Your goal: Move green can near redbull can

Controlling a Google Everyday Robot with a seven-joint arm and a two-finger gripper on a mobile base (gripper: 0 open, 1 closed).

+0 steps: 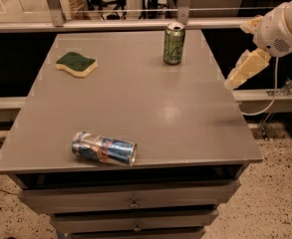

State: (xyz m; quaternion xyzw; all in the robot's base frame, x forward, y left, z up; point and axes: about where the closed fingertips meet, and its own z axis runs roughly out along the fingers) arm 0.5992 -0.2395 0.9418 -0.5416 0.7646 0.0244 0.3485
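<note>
The green can [174, 44] stands upright near the back of the grey table top [150, 103], right of centre, its silver top and pull-tab showing. The redbull can [104, 149], slim, blue and silver and dented, lies on its side near the table's front edge, left of centre. My gripper [237, 54] hangs off the table's right side, to the right of the green can and clear of it. Its cream fingers [246, 68] are spread open and hold nothing.
A yellow sponge with a green top [76, 64] lies at the far left of the table. Drawers [133, 202] sit under the table top. A metal rail [135, 25] runs along the back. A cable [270, 98] hangs below my arm on the right.
</note>
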